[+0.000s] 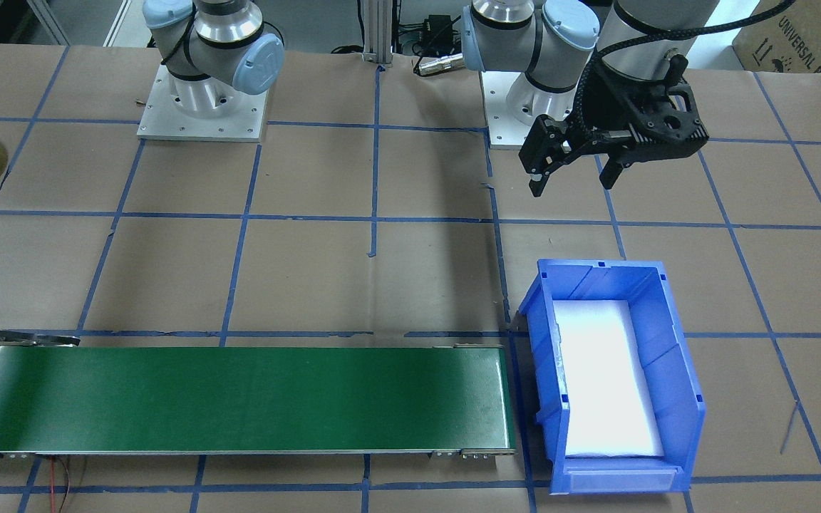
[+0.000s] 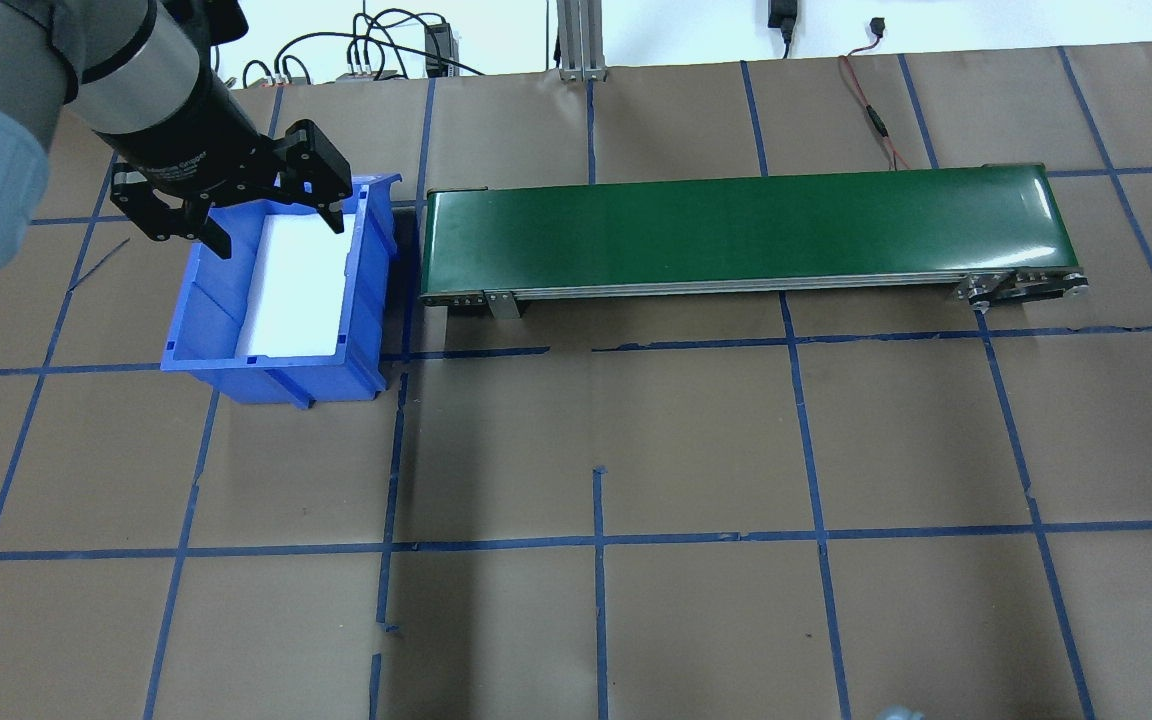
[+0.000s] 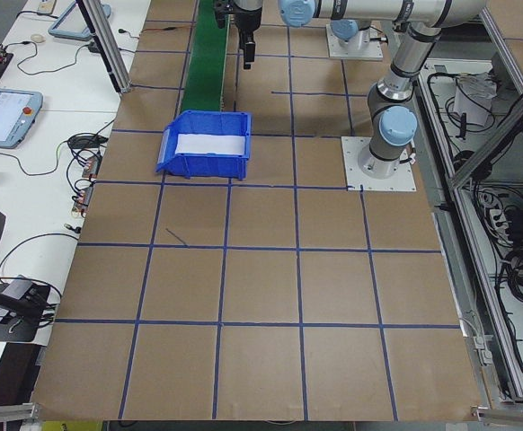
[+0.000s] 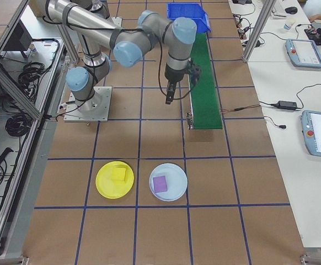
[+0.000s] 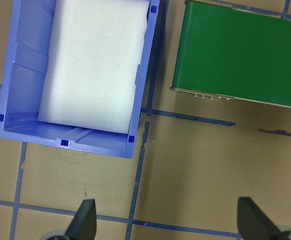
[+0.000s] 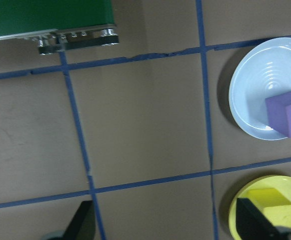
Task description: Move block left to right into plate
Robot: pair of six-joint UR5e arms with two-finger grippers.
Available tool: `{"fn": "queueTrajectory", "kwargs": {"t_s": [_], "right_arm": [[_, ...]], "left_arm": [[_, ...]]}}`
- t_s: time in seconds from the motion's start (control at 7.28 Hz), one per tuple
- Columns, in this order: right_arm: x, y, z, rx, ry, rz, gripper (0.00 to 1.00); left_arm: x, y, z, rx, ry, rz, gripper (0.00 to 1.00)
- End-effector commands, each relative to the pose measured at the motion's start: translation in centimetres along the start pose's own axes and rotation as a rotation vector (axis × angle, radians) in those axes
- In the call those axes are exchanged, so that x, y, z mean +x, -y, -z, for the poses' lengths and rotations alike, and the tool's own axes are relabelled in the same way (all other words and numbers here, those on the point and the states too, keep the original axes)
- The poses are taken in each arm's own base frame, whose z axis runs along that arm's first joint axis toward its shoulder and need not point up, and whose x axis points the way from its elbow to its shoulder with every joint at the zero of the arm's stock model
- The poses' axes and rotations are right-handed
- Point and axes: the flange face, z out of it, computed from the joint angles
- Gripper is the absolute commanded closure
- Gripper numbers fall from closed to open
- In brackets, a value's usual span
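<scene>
— Where is the left claw (image 1: 573, 174) at this moment?

— It hangs in the air, near the blue bin (image 1: 674, 399), on the robot's side of it. Its two fingers stand wide apart and there is nothing between them. In its wrist view the bin (image 5: 15, 95) is ahead and to one side of the fingertips (image 5: 83, 220), with a white foam sheet (image 5: 93, 65) on the bottom of it.

— And the green conveyor belt (image 1: 239, 402)?

— It lies beside the bin, and one end of it almost reaches the bin's wall. I see nothing on the belt.

— What about the right claw (image 6: 163, 222)?

— It hangs over the brown surface (image 6: 145, 130), just beyond the other end of the belt (image 6: 45, 15). Its fingers are also far apart and they hold nothing.

— Do you see the block and the plate?

— Yes. The yellow plate (image 6: 285, 225) lies on the surface close to one fingertip of the right claw, and a yellow block (image 6: 268, 196) rests inside it. Next to it, a little farther from the claw, is a pale blue plate (image 6: 250, 95) with a purple block (image 6: 286, 112) in it. From the right end of the surface the two plates (image 4: 102, 185) lie side by side, well apart from the belt.
</scene>
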Motion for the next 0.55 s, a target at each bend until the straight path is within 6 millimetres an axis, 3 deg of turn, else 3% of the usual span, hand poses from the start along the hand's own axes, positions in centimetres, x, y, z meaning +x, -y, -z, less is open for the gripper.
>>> {"fn": "queueTrajectory", "kwargs": {"t_s": [0.0, 0.14, 0.41], "right_arm": [[-13.3, -2.8, 2.5, 0.031, 0.017, -0.042, 0.00], [-17.9, -4.3, 3.9, 0.058, 0.060, -0.029, 0.00], [-24.5, -6.5, 4.3, 0.072, 0.083, -0.043, 0.00]], "left_arm": [[-0.4, 0.2, 0.0, 0.000, 0.003, 0.009, 0.00], [-0.7, 0.4, 0.0, 0.002, 0.004, 0.003, 0.00], [-0.8, 0.3, 0.2, 0.001, 0.006, 0.000, 0.00]]}}
